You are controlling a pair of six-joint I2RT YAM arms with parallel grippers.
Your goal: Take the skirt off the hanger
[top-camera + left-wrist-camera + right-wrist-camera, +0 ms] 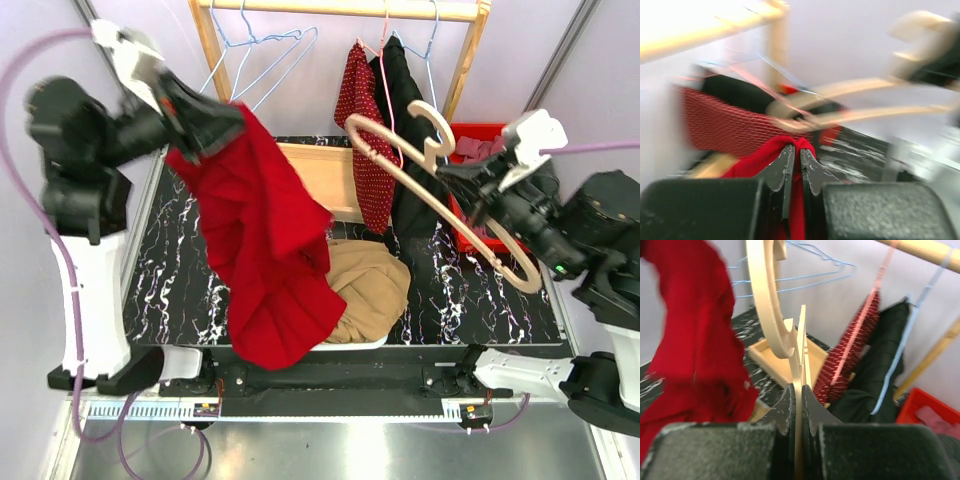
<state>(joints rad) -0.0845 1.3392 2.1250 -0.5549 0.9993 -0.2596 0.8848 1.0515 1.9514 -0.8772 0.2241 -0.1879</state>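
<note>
Left hand [795, 152] clamps the red skirt [262, 250], well left of the wooden hanger [762, 295] pinched in the right hand [799, 390]; separation judged complete, next lower skirt onto tabletop [180, 265]

Overall light: bright, even and white in the top view, falling from above.
Shadows: soft, showing mostly as darker folds in the skirt [265, 240]; the dark table [470, 290] gives a dull sheen.
Glare: the upper left of the left wrist view is burnt out to white along the rail [700, 30].
Motion blur: the left wrist view is smeared throughout and the hanger [860, 116] is streaked; only the left gripper [796, 152] is crisp.
Focus: the right wrist view is sharp at the right gripper [797, 390]; the skirt and the clothes [860, 355] behind are soft.
Top view blur: the upper end of the left arm [130, 55] is slightly smeared.
</note>
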